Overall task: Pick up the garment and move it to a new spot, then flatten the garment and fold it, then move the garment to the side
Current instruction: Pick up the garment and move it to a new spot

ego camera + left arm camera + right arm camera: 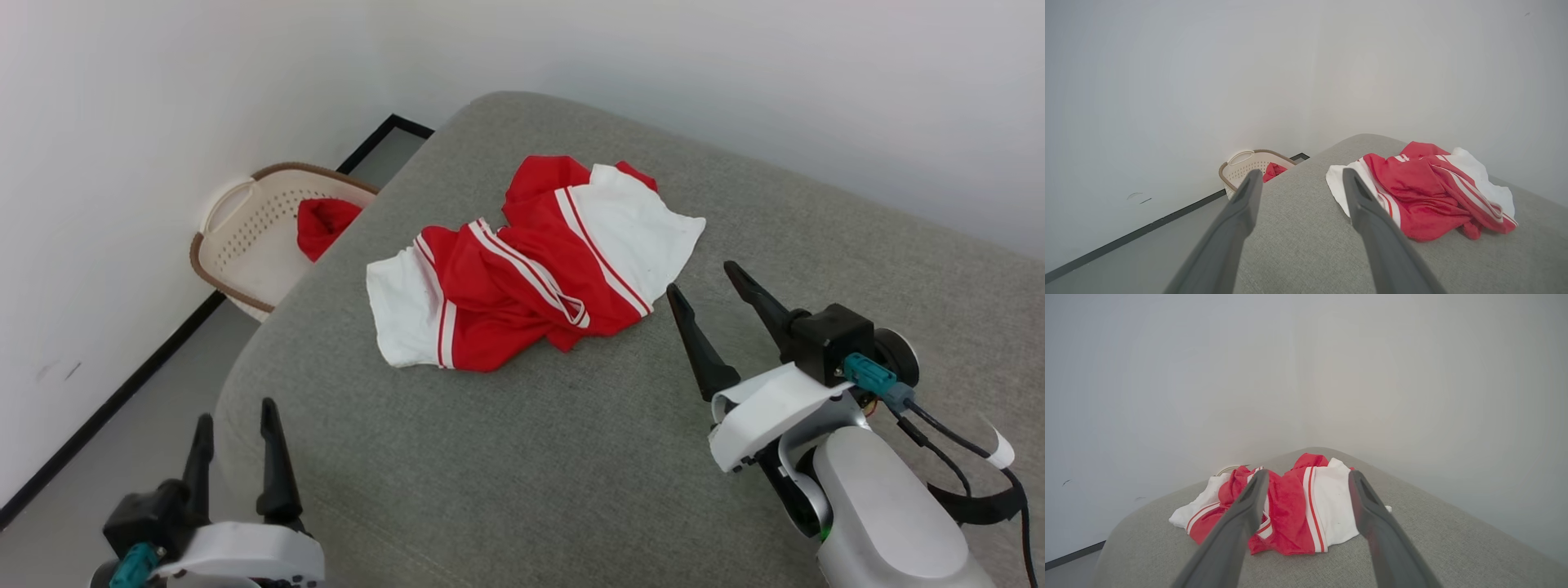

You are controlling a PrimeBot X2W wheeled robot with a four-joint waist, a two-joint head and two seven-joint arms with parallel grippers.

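Nothing looks done yet: the shirt (522,278) lies crumpled and untouched toward the far corner of the grey cushion (531,457), with the right pincer (701,277) spread wide and empty just beside it and the left pincer (236,410) equally wide at the near left edge, so lifting, flattening, folding and setting aside all remain.
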